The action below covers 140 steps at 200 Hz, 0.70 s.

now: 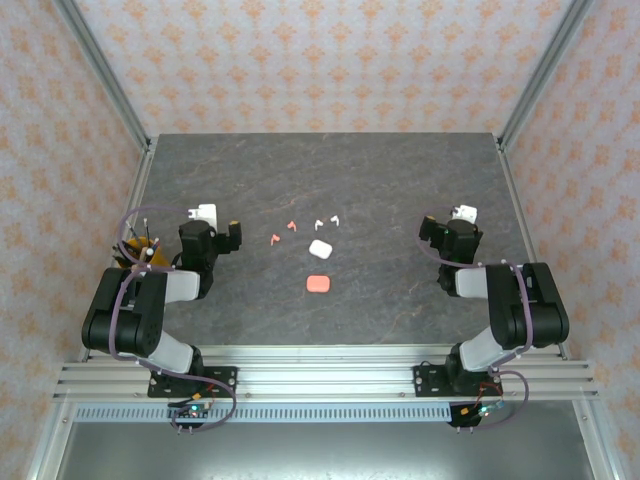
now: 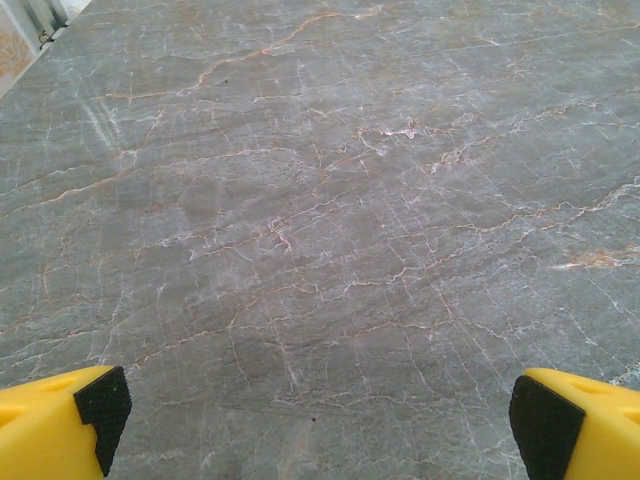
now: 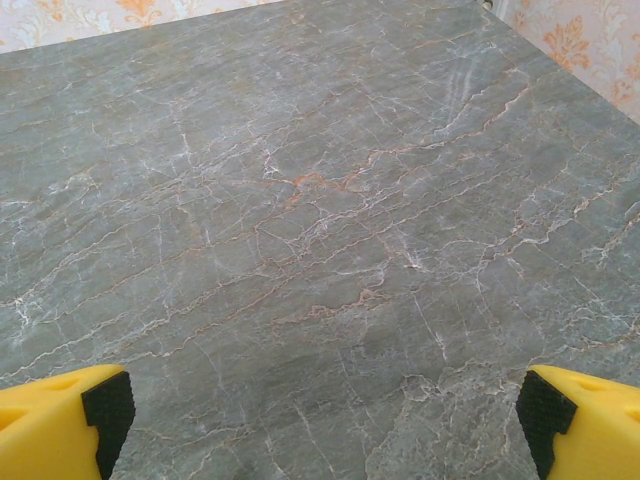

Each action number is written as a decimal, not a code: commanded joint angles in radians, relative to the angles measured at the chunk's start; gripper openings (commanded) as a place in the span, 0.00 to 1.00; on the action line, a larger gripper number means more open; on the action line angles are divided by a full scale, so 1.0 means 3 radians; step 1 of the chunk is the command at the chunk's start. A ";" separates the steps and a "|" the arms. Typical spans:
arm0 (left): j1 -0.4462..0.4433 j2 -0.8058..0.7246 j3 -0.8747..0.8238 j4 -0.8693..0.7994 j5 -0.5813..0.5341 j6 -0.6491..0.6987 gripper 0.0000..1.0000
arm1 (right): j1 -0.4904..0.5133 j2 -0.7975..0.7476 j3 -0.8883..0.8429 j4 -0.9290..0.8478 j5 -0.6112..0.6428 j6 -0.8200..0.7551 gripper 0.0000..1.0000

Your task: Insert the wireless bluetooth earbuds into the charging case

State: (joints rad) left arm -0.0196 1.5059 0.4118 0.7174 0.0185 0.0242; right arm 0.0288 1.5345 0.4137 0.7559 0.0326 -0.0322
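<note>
L gripper (image 2: 320, 412) is spread wide w/ nothing in it: its yellow fingers (image 2: 50, 425) w/ black pads sit at the bottom corners of the left wrist view, and only the bare grey marble table (image 2: 320, 200) shows btwn them. R gripper (image 3: 325, 412) is the same, jaws fully apart and empty, its yellow fingers (image 3: 55, 425) above bare tabletop. In the top view all four earbuds lie loose on the table, approx midway btwn the two arms, in a loose row w/ gaps: left coral-red earbud (image 1: 275, 239), right coral-red earbud (image 1: 291, 226), then left white earbud (image 1: 319, 222) and right white earbud (image 1: 335, 217). The white charging case (image 1: 320, 247) lies just nearer the arms than the white pair, close but not touching. The coral-red charging case (image 1: 318, 284) lies nearer still, apart from the white one. Can't tell if the lids are open; too small. Left arm (image 1: 130, 310) and right arm (image 1: 520, 305) are folded at the table's sides, well apart from earbuds and cases.
</note>
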 commanded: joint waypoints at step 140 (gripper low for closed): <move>-0.0281 -0.0749 0.1827 -0.3387 -0.0167 -0.1106 1.00 | -0.0003 -0.1285 0.2013 -0.4228 0.0149 0.1210 0.99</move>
State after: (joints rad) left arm -0.0673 1.3334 0.9016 -0.0719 -0.0242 -0.1940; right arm 0.0147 1.2060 0.9779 -0.2691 0.1894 0.2897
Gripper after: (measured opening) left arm 0.998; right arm 0.994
